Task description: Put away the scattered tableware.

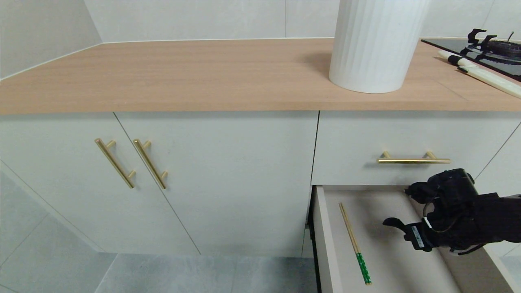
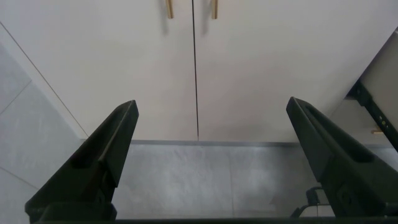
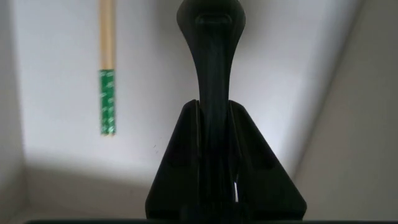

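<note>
A pair of wooden chopsticks with green ends (image 1: 355, 243) lies lengthwise on the floor of the open drawer (image 1: 323, 236), near its left wall. My right gripper (image 1: 388, 222) hovers over the drawer's right half, closed on a black spoon, pointing toward the chopsticks. The right wrist view has its closed fingers (image 3: 211, 18) beside the chopsticks' green tips (image 3: 107, 106). My left gripper (image 2: 212, 109) is open and empty, low in front of the cabinet doors (image 2: 196, 68). A white knife (image 1: 480, 71) lies on the counter at the far right.
A tall white ribbed container (image 1: 374, 44) stands on the wooden counter (image 1: 183, 73). A black stove (image 1: 488, 47) sits at the right end. The closed drawer above has a gold handle (image 1: 413, 160). Two gold handles (image 1: 132, 162) mark the cabinet doors.
</note>
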Controlling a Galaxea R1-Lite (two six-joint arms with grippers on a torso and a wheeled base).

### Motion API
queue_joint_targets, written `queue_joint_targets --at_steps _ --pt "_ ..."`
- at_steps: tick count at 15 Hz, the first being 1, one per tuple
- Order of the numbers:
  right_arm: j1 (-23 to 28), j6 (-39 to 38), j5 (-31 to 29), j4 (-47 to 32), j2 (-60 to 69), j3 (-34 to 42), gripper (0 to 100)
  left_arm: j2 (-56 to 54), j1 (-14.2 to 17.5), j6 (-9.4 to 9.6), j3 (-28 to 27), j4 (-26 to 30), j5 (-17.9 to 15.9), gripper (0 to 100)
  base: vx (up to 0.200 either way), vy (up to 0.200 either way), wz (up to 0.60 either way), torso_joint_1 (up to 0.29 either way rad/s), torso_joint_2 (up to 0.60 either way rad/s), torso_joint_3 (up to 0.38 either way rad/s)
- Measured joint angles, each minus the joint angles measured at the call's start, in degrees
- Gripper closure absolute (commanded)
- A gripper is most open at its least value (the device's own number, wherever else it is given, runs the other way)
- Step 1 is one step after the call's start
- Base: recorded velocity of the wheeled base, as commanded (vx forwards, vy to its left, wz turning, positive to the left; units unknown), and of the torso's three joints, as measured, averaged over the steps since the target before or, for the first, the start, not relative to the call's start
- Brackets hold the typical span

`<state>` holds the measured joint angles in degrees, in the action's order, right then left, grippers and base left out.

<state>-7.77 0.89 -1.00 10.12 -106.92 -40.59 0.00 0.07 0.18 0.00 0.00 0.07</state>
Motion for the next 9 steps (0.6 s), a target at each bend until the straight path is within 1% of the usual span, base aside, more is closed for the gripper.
queue_joint_targets --at_steps 3,6,9 --pt "0.57 -0.02 -0.45 2.79 -3.91 -0.28 100 0.00 0.00 0.00 -0.02 0.02 0.00 0 0.000 0.000 0.00 0.000 0.00 0.000" --pt "0.80 0.01 -2.94 3.36 -7.24 -0.17 100 0.00 0.00 0.00 -0.02 0.00 0.00 0 0.000 0.000 0.00 0.000 0.00 0.000" --pt "0.85 0.04 -4.06 4.60 -9.72 -0.13 100 0.00 0.00 0.00 -0.02 0.00 0.00 0 0.000 0.000 0.00 0.000 0.00 0.000"
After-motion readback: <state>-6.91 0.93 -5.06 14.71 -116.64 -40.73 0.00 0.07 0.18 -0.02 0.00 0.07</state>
